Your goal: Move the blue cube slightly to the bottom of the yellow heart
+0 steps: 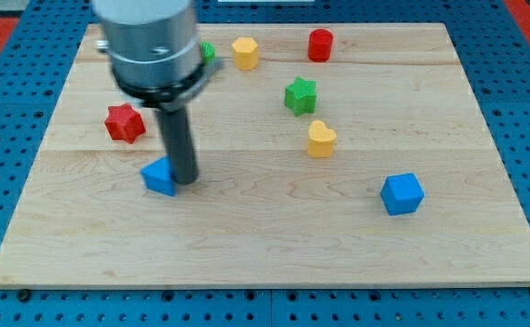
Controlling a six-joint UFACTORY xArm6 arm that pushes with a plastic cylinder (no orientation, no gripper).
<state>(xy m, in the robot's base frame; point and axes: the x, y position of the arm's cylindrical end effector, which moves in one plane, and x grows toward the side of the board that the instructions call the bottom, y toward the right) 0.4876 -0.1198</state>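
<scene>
Touching tip (185,180): blue block (160,176), just left
Blue cube (401,193): well right of tip
Yellow heart (320,138): up-right
Grasp: bare rod, holding nothing

My tip (185,179) touching right side of small blue block (159,176), board's left half. Blue cube (401,193) well apart at view's right, below-right of yellow heart (320,139). Green star (299,94) above heart.

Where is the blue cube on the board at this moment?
The blue cube sits alone at the view's lower right of the wooden board, below and right of the yellow heart, far from my tip.
</scene>
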